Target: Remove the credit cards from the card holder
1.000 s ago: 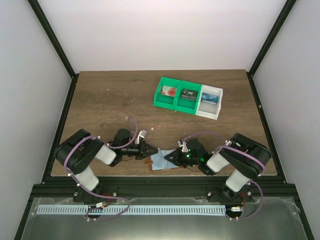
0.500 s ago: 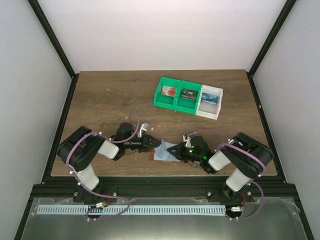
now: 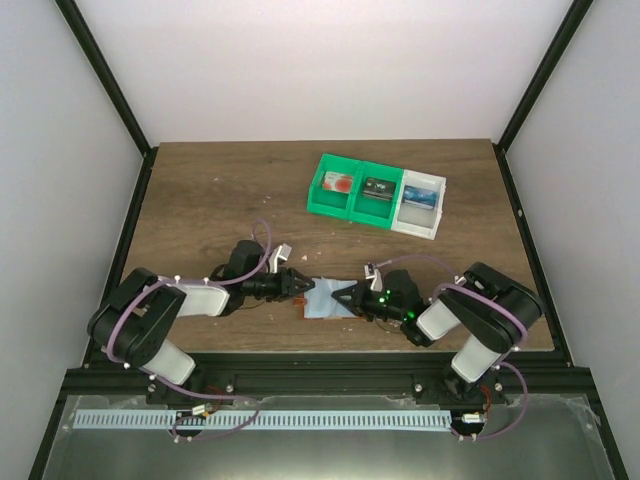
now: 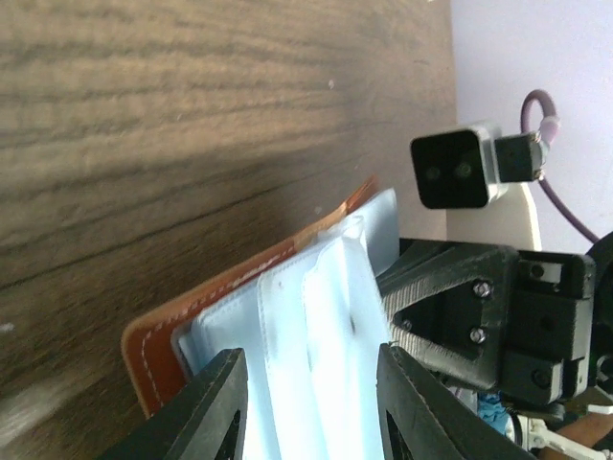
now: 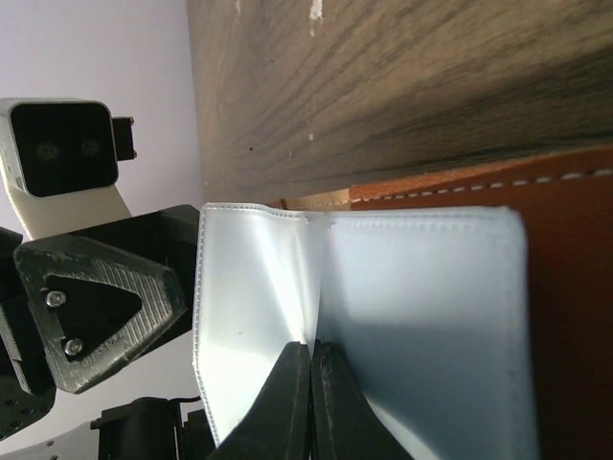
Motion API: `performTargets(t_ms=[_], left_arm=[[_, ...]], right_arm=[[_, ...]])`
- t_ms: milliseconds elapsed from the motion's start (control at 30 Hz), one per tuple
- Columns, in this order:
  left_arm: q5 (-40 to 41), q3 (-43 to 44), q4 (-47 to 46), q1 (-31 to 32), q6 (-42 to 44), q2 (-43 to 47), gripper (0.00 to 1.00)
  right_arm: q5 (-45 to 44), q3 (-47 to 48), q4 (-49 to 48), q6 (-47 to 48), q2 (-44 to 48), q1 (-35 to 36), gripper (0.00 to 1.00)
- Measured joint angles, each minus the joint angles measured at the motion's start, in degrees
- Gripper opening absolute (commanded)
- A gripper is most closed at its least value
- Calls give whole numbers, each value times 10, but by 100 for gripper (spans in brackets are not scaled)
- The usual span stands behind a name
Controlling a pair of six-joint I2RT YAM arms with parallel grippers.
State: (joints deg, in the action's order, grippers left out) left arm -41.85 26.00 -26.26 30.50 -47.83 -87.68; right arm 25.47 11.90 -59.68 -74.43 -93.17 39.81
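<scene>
The card holder [image 3: 322, 300] lies near the table's front edge, its reddish-brown leather [image 4: 153, 350] under pale grey-blue pockets [image 5: 421, 307]. My right gripper [image 3: 342, 298] is shut, its tips [image 5: 308, 383] pinching a pocket leaf at the crease. My left gripper [image 3: 305, 288] is open, and its fingers [image 4: 215, 412] straddle the pockets from the other side without pressing them. No card shows in the pockets. A white card with a red mark [image 3: 340, 183] lies in a green bin, and a blue card [image 3: 421, 195] lies in the white bin.
The green bins [image 3: 355, 205] and the white bin [image 3: 420, 222] stand in a row at the back right. A dark card [image 3: 376, 189] lies in the middle one. Each wrist camera sees the other gripper's body [image 4: 488, 316] close behind the holder.
My left gripper has opened from shut. Both grippers and the card holder have shifted a little away from the front edge, and the left arm has stretched lower.
</scene>
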Motion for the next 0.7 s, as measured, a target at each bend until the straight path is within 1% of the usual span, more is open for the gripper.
performTargets(t_ms=[233,400,700], left_arm=[[-8,-10,-6,0,0,-29,40],[-25,-13,-34,0,-19,-57,39],[-56,-21,-103,11,-67,-65,30]], right_arm=[[3,0,-5,0,-24,0,0],[3,0,-10,0,-29,0,0],[7,4,-21,0,-45,0,1]])
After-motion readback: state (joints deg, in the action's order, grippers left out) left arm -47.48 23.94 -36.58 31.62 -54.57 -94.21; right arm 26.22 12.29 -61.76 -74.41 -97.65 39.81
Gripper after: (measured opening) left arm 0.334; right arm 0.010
